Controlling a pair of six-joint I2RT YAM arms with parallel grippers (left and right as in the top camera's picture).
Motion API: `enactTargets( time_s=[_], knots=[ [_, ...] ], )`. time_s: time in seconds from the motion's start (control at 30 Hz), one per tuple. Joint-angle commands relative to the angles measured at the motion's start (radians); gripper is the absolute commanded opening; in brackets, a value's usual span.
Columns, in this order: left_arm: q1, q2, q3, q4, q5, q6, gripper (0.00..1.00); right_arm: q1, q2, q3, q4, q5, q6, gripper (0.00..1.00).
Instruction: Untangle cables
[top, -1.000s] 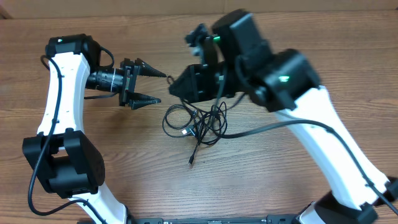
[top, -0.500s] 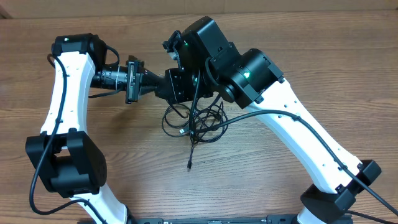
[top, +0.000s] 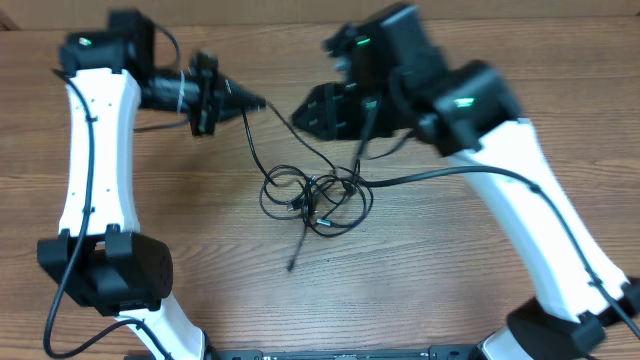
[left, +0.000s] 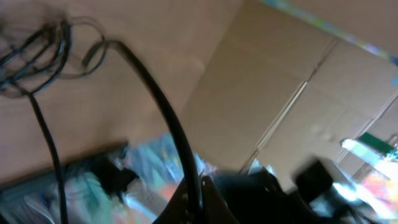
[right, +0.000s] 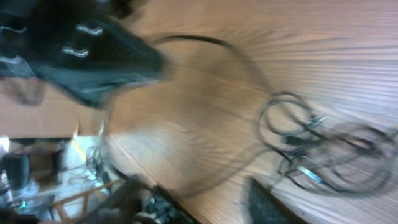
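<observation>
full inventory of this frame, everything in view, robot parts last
cables: one tangle, strand count unclear, black, table centre
lifted strand: 1, black, runs from the tangle up into the left gripper
loose plug end: 1, black, trails out below the tangle
table: 1, brown wood grain, under everything
cardboard boxes: several, tan, blurred background of the left wrist view
arm wire: 1, thicker black, runs along the right arm
left gripper: 1, black, upper left, shut on the lifted strand
right gripper: 1, black, top centre, fingers apart in the wrist view, holding nothing
left arm: 1, white with black joints, left side
right arm: 1, white with black joints, right side
</observation>
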Motion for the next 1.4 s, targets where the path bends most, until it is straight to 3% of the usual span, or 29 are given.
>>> enactTargets(
  time_s=[0.0, 0.03, 0.1, 0.17, 0.33, 0.47, 0.63, 0.8, 0.93, 1.13, 1.37],
  knots=[
    [-0.036, -0.012, 0.322, 0.021, -0.135, -0.121, 0.04, -0.1, -0.052, 0.01, -0.084, 0.024, -0.006, 0.81],
    [-0.05, -0.012, 0.421, 0.045, -0.168, -0.152, 0.04, -0.126, -0.049, 0.01, -0.12, 0.026, -0.013, 0.91],
    [-0.074, -0.012, 0.569, 0.111, -0.193, -0.185, 0.04, -0.148, -0.045, 0.01, -0.169, 0.037, -0.059, 1.0],
    [-0.111, -0.012, 0.73, 0.255, -0.196, -0.261, 0.04, -0.148, -0.044, 0.009, -0.211, 0.094, -0.061, 1.0],
    [-0.169, -0.013, 0.894, 0.592, -0.211, -0.429, 0.04, -0.145, -0.044, 0.009, -0.252, 0.102, -0.061, 1.0],
    [-0.169, -0.012, 0.901, 0.655, -0.27, -0.498, 0.04, -0.145, -0.044, 0.009, -0.265, 0.102, -0.061, 1.0],
    [-0.169, -0.012, 0.895, 0.655, -0.407, -0.496, 0.04, -0.145, -0.044, 0.009, -0.278, 0.102, -0.061, 1.0],
    [-0.169, 0.006, 0.879, 0.648, -0.621, -0.361, 0.04, -0.145, -0.044, 0.009, -0.288, 0.102, -0.061, 1.0],
    [-0.169, 0.068, 0.852, 0.657, -0.697, -0.307, 0.04, -0.144, -0.043, 0.008, -0.291, 0.102, -0.061, 1.0],
    [-0.149, 0.237, 0.85, 0.826, -0.715, -0.307, 0.04, -0.144, -0.043, 0.008, -0.303, 0.102, -0.061, 1.0],
    [-0.002, 0.365, 0.85, 0.824, -0.743, -0.24, 0.04, -0.144, -0.042, 0.008, -0.303, 0.129, -0.061, 1.0]
  ],
)
